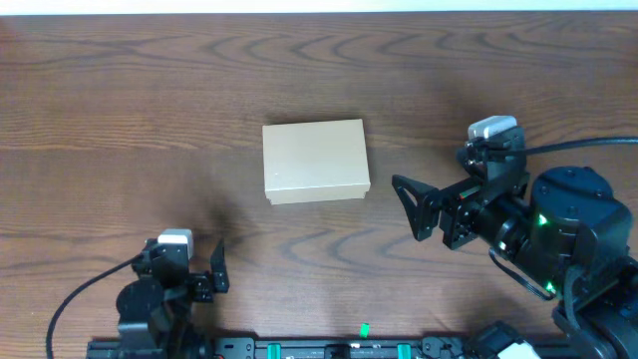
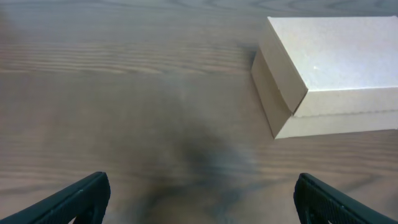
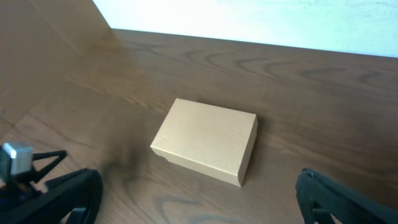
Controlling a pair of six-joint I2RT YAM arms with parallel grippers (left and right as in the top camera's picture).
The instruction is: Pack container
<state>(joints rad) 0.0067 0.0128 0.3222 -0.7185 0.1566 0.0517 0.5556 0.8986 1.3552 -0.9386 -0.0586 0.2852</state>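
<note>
The container (image 1: pixel 315 161) is a plain tan cardboard box lying flat in the middle of the wooden table with its lid down. My left gripper (image 1: pixel 185 261) sits near the front edge, below and left of the box, open and empty. In the left wrist view the container (image 2: pixel 336 68) lies ahead to the right, well beyond the gripper (image 2: pixel 199 200). My right gripper (image 1: pixel 409 209) points left, a short way right of the box, open with nothing between its fingers. In the right wrist view the container (image 3: pixel 208 140) lies just ahead of the gripper (image 3: pixel 199 196).
The table (image 1: pixel 120 120) is dark wood grain with a pale strip along its far edge. A black rail with green marks (image 1: pixel 364 347) runs along the front edge. Part of the left arm (image 3: pixel 18 163) shows at the right wrist view's lower left.
</note>
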